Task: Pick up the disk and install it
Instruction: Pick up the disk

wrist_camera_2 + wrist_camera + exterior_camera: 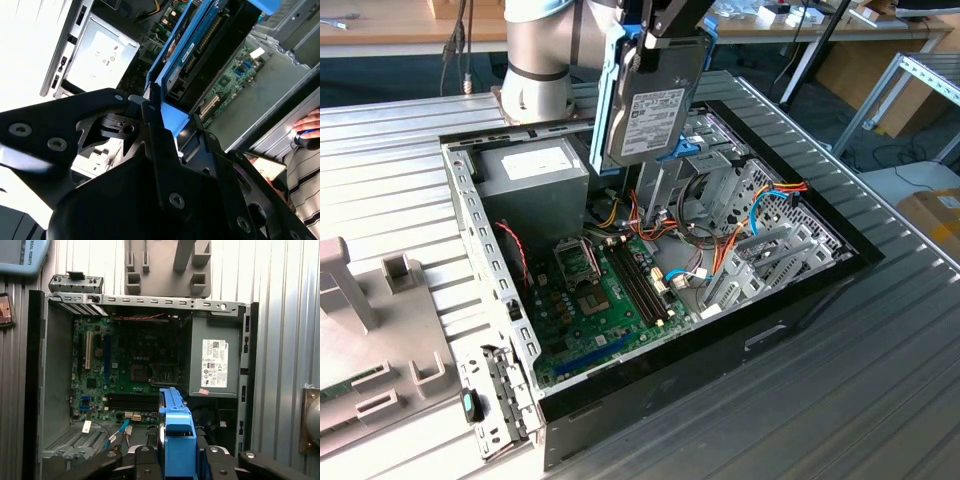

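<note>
Surface [880, 380] carried open case [650, 385]. First wrist view looked down on motherboard [135, 365], with disk [176, 425] edge-on, blue rail foremost. Exterior view gave disk's labelled face, upright above case, clamped in gripper [660, 38]. Second wrist view caught person's hand [309, 129] past case wall.

Gripper [658, 38] clamped on the disk [645, 115] at its upper edge. Disk hangs upright, label facing out, above the open computer case [700, 360]. Power supply [535, 180] beside it on the exterior view's left, motherboard [605, 300] below
</note>
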`<move>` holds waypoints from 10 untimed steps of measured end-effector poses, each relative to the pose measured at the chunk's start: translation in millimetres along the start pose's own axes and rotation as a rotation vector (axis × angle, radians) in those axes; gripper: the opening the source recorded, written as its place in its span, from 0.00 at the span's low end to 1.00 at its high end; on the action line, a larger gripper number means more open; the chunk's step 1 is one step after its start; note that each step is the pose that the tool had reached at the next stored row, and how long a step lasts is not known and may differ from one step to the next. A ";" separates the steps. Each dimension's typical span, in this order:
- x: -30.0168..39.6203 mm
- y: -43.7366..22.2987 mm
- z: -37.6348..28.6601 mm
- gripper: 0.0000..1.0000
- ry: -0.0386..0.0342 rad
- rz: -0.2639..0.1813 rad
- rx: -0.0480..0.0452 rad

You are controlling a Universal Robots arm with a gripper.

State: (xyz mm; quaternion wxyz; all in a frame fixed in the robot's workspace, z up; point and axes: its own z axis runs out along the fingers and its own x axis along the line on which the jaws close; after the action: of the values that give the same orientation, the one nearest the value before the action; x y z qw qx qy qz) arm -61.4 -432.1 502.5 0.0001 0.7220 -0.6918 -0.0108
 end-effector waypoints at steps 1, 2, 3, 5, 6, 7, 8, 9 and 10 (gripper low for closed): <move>2.9 0.1 0.0 0.37 0.0000 0.000 0.0000; 6.1 0.2 0.0 0.37 -0.0001 0.000 0.0000; 8.2 0.3 -0.1 0.37 -0.0001 0.000 0.0000; 11.6 0.5 -0.1 0.37 -0.0002 0.000 0.0001; 11.6 0.5 -0.1 0.37 0.0000 0.000 0.0000; 11.7 0.4 -0.2 0.37 0.0000 0.000 0.0000; 11.8 0.4 -0.2 0.37 0.0000 0.000 0.0000; 11.8 0.5 -0.2 0.37 -0.0001 0.000 0.0000; 13.9 0.5 -0.2 0.37 -0.0001 0.000 0.0000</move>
State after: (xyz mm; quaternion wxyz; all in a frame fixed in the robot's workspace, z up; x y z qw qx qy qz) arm -61.2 -446.0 502.5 0.0001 0.7221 -0.6918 -0.0108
